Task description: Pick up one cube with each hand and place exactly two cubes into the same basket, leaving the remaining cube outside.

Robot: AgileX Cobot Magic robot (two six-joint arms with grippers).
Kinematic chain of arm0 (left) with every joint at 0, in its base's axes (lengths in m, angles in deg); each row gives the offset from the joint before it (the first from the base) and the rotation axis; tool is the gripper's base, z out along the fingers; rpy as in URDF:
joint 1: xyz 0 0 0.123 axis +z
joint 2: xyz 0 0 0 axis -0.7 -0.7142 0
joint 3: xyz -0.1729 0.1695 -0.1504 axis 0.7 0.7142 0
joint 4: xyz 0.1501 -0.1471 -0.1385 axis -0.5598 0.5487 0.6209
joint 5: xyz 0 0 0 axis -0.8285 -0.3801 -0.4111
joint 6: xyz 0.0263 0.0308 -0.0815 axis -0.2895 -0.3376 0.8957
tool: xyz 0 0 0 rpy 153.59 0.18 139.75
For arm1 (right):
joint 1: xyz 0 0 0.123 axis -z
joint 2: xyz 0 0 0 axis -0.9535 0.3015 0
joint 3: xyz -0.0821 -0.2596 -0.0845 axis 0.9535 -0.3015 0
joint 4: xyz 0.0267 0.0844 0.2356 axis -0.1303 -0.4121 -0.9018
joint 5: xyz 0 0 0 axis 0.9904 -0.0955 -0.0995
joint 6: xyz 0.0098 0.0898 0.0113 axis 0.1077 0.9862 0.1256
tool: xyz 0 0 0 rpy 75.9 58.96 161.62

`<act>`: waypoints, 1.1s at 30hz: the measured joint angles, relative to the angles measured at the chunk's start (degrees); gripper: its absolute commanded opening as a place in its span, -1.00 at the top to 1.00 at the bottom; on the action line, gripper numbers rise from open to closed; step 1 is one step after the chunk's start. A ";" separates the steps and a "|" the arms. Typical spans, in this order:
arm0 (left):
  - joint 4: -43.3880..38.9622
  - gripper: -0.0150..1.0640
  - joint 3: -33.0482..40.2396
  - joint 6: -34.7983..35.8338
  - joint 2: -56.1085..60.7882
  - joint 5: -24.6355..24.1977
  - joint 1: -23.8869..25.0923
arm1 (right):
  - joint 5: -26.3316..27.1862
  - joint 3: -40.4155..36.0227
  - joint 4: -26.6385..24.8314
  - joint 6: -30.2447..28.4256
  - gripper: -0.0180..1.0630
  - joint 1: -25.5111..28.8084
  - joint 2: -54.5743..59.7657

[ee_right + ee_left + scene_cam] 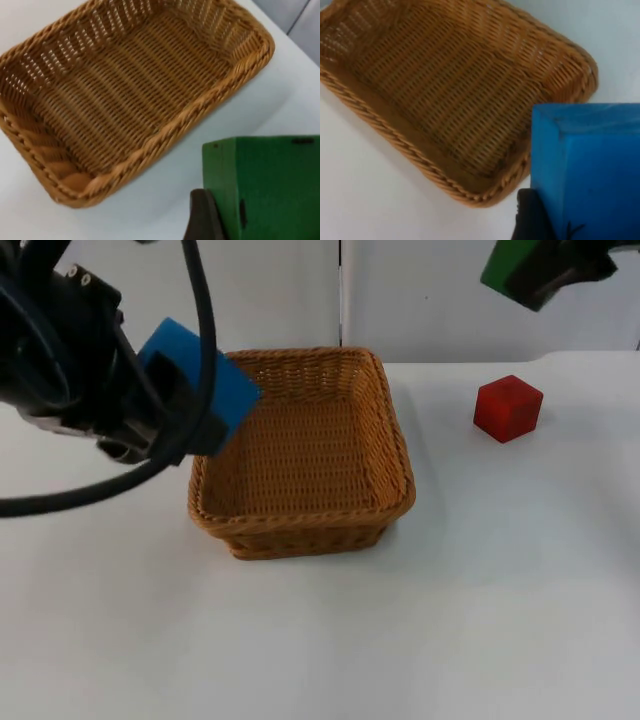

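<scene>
A tan wicker basket (pixel 402 455) sits at the table's middle, with nothing inside it. My left gripper (pixel 185 405) is shut on a blue cube (pixel 215 390) and holds it in the air over the basket's left rim (pixel 395 137); the blue cube (pixel 590 170) looms large beside a black fingertip (pixel 530 220). My right gripper (pixel 520 275) hangs high at the back right, shut on a green cube (pixel 505 265). That green cube (pixel 270 185) hovers over bare table next to the basket (pixel 220 92). A red cube (pixel 508 408) rests on the table right of the basket.
The grey partition wall (pixel 300 290) stands behind the basket. White table top (pixel 350 640) stretches out in front of the basket and to its right.
</scene>
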 measured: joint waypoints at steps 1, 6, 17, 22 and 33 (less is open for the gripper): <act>0.29 0.97 0.00 0.00 -0.40 0.73 0.00 | 0.64 0.00 0.00 0.11 0.97 -0.51 0.00; 1.52 0.97 -1.68 0.00 -4.90 0.74 0.00 | 4.19 0.14 0.00 1.14 0.97 -3.39 1.65; 2.07 0.97 -14.80 0.00 -18.64 -0.98 0.00 | 4.41 12.90 1.15 14.03 0.97 -5.43 12.62; 2.07 0.97 -20.76 0.00 -27.19 -2.49 0.00 | 1.01 24.09 1.39 17.10 0.97 -6.47 20.51; 2.07 0.97 -29.64 -2.22 -40.20 -2.17 0.00 | -1.47 44.43 1.39 21.48 0.97 -9.21 36.49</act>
